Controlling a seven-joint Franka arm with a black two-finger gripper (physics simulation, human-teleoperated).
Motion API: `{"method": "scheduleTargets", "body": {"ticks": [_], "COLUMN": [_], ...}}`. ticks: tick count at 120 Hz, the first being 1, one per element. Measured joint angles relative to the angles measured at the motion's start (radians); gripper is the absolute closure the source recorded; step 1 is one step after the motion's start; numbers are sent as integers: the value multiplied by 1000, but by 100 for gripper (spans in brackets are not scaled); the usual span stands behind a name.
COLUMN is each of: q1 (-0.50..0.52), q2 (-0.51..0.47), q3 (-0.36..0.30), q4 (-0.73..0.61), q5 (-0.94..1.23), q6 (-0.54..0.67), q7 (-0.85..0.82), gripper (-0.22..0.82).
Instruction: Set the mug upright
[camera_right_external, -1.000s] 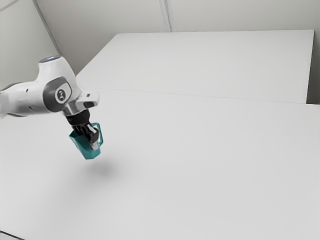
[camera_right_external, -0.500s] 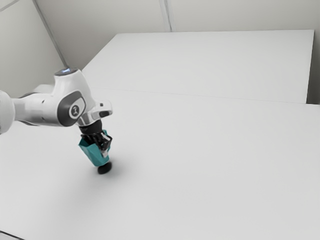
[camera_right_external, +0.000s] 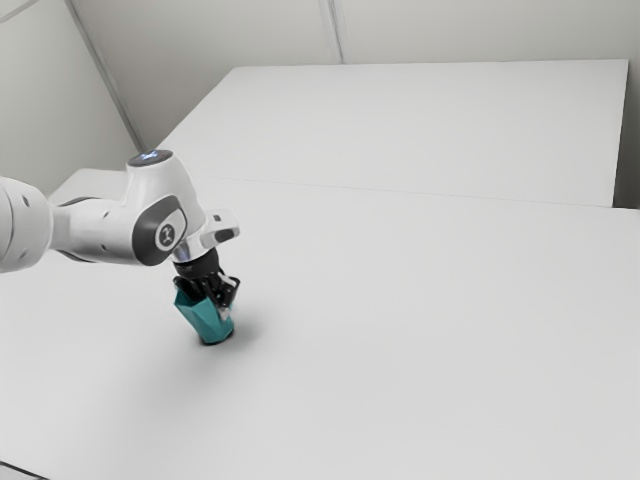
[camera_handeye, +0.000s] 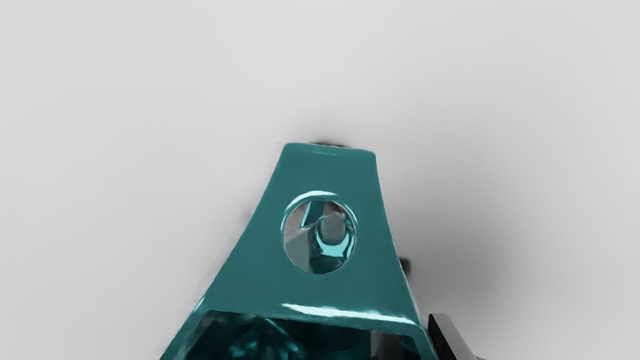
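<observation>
Mug (camera_handeye: 325, 292) looks stiff, maybe slick — hand (camera_right_external: 223, 307) pinches it by the rim (camera_handeye: 350, 315), one finger (camera_handeye: 384, 346) inside; decent hold imo.

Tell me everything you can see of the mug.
The mug is glossy teal, with flat, faceted sides that narrow from a wide, open mouth to a small base. One side bears a round, bright-rimmed circle. It leans, mouth up and toward the exterior view's left. The gripper is shut on its wall, one finger inside the mouth, one outside. Whether its base touches the table I can't tell.
</observation>
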Motion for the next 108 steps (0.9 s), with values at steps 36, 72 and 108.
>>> {"method": "scheduleTargets", "body": {"ticks": [36, 72, 108], "q1": [-6, -15, -23], "q2": [-40, -96, -62], "q3": [-6, -14, -20], "q4": [1, 15, 238], "q5": [-11, -15, -24], "q6": [11, 2, -180], "q7": [-24, -36, -41], "gripper": [46, 34, 10]}}
